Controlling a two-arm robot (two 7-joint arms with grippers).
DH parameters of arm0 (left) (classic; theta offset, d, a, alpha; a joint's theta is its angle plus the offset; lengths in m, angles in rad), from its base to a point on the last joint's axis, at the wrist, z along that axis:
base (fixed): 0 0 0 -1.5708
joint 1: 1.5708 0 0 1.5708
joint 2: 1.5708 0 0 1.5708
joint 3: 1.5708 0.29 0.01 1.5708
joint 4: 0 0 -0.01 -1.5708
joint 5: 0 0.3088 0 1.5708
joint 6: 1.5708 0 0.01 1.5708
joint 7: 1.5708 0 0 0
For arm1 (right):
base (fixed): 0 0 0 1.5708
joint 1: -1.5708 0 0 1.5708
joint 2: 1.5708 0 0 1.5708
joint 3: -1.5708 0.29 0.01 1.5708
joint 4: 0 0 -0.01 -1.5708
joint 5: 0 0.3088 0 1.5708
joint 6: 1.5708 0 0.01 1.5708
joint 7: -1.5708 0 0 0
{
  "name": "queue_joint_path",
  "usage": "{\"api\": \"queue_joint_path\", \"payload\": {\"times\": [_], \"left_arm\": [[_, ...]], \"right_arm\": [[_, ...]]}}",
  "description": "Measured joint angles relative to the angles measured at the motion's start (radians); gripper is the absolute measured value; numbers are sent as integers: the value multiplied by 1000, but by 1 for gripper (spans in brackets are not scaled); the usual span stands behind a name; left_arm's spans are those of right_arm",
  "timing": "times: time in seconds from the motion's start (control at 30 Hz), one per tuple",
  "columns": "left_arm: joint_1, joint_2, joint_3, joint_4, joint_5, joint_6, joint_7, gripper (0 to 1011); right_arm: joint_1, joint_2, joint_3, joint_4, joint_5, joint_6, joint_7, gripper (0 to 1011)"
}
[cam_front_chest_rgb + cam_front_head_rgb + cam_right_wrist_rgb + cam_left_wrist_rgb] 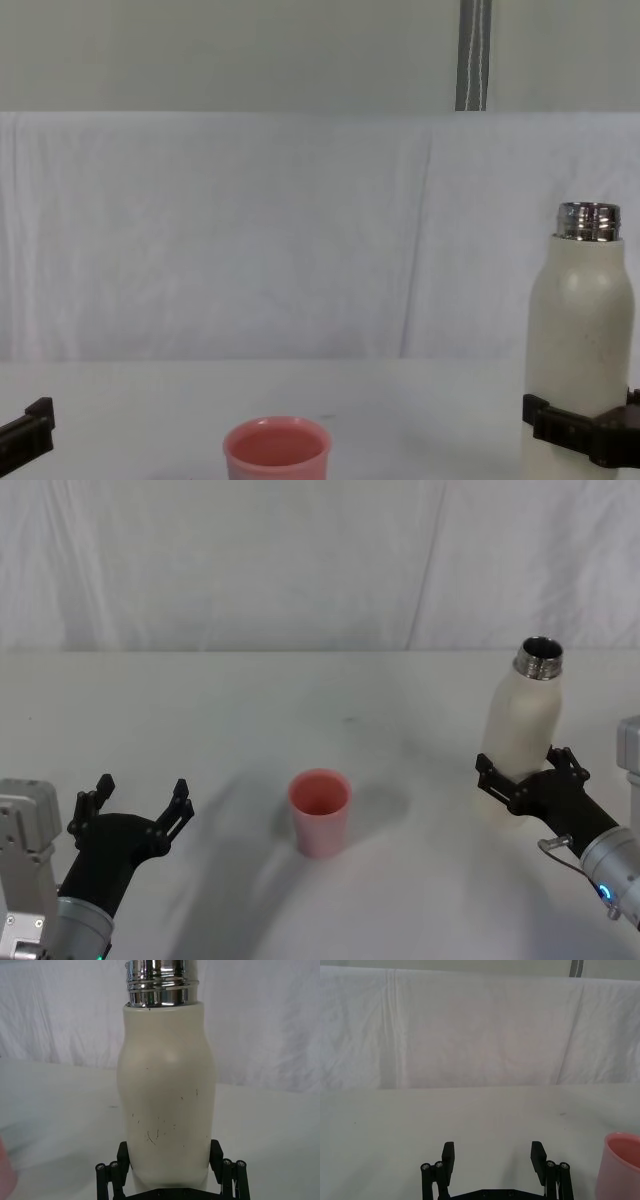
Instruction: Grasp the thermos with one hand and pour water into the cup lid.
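So the white table (250, 690) is the big thing here, with the cup lid (320, 810) sitting roughly mid-table. The thermos (522, 730) stands upright well to the right of the cup lid, open steel neck up top. The right gripper (528, 770) has its fingers open on either side of the thermos's lower body. The left gripper (140, 802) hangs out left of the cup lid, apart from it, fingers spread wide with nothing in them.
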Motion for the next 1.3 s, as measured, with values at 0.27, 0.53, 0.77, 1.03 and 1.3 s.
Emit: {"api": "queue_joint_path", "payload": {"times": [0.27,0.53,0.77,1.03,1.3], "left_arm": [[0,0,0,0,0,0,0,1001],[0,0,0,0,0,0,0,1001],[0,0,0,0,0,0,0,1001],[0,0,0,0,0,0,0,1001],[0,0,0,0,0,0,0,1001]], "right_arm": [[0,0,0,0,0,0,0,1001],[-6,4,3,0,5,0,1,1001],[-13,13,3,-1,8,-4,15,1003],[-15,19,-3,6,10,-9,24,1003],[-24,24,-11,6,11,-6,30,1003]]}}
